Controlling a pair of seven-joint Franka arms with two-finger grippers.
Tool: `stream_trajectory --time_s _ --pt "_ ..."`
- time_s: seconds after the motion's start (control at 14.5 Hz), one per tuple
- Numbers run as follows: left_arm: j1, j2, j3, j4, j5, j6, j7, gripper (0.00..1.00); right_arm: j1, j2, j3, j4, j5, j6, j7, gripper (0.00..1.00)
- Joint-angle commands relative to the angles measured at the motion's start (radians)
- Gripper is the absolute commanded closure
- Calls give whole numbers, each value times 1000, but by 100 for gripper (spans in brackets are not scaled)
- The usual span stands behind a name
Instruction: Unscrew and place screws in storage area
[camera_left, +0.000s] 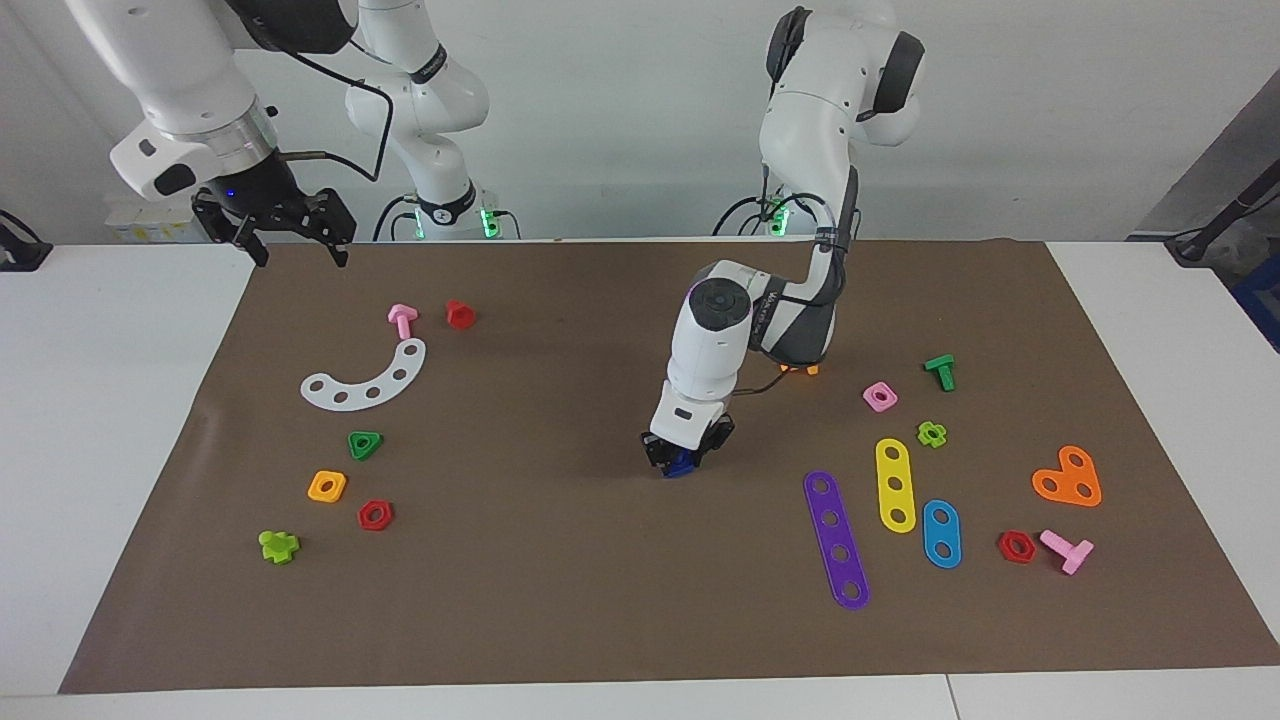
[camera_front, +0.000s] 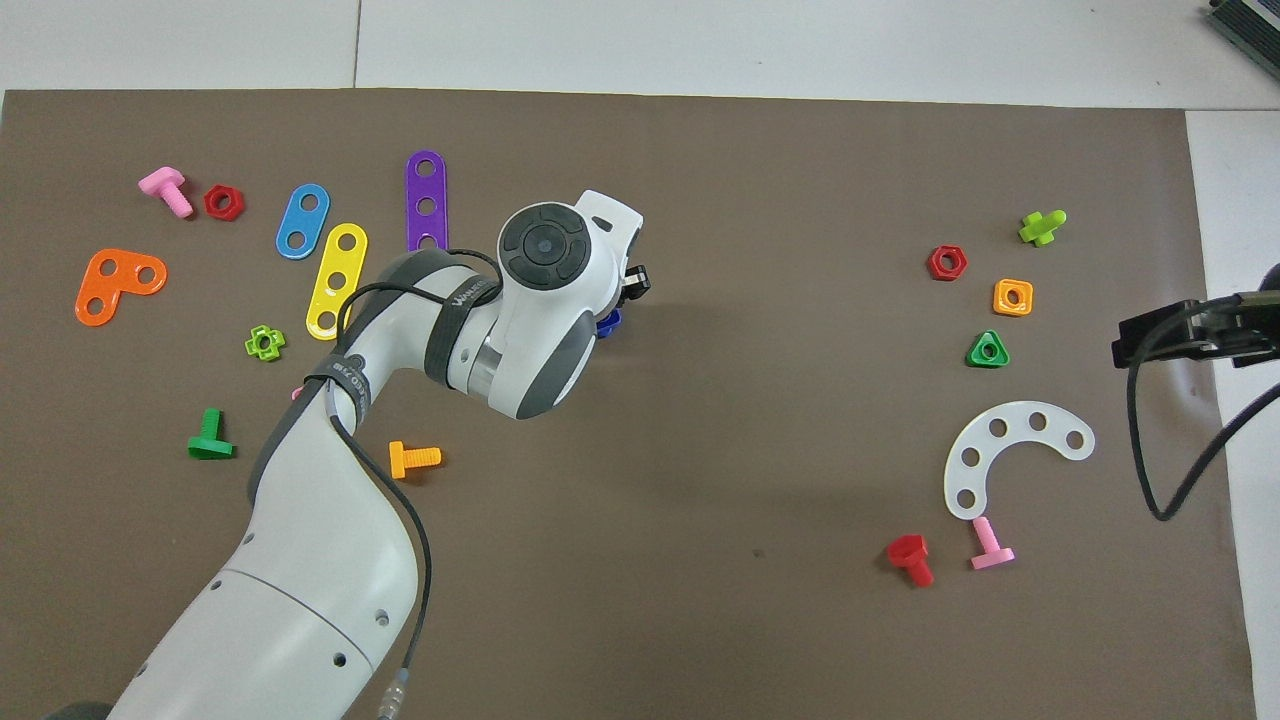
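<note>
Screw: a dark-blue piece (camera_left: 681, 463) sits low at the middle of the brown paper sheet (camera_left: 560, 560), touching or almost touching it, caught between the left gripper's fingers; in the overhead view only a blue edge (camera_front: 607, 322) shows under the wrist
Left gripper: (camera_left: 684, 457) pointed down at the paper, fingers narrowed around the dark-blue screw; its arm reaches in from the left arm's end of the table
Right gripper: (camera_left: 290, 228) up in the air over the edge of the paper at the right arm's end, fingers spread apart and holding nothing; this arm waits
Storage area: no bin or mark shows, only the bare brown sheet around the screw
Purple strip: (camera_left: 836, 538) lies toward the left arm's end from the screw and farther from the robots, flat on the paper
Yellow strip: (camera_left: 895, 484) just beside the purple strip, with a blue oval strip (camera_left: 941, 533) next to it
Orange bolt: (camera_front: 414, 459) nearer to the robots than the screw, mostly hidden under the left arm in the facing view
White curved strip: (camera_left: 366, 379) well apart from the screw, toward the right arm's end, with a pink bolt (camera_left: 402, 320) and a red bolt (camera_left: 459, 314) near it
Green triangular nut: (camera_left: 365, 444) toward the right arm's end from the screw, near an orange square nut (camera_left: 327, 486) and a red hex nut (camera_left: 375, 515)
</note>
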Motion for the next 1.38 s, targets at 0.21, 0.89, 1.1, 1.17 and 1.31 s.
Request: stream_trajectory --time_s 0.21,0.89,1.1,1.17,1.31 --pt "-17 -4 16 10 10 -54 -15 85 -10 -32 5 -36 13 4 10 0" --pt "61 -15 30 225 -28 -375 -61 90 27 -24 9 -31 22 70 28 0" --pt "158 -113 16 181 -53 -415 46 90 99 4 9 -28 22 118 117 0" --pt "179 -144 22 135 -56 -427 132 90 128 20 9 -37 24 163 160 0" --pt "248 -190 26 31 -57 -418 328 91 215 115 11 -17 22 230 270 0"
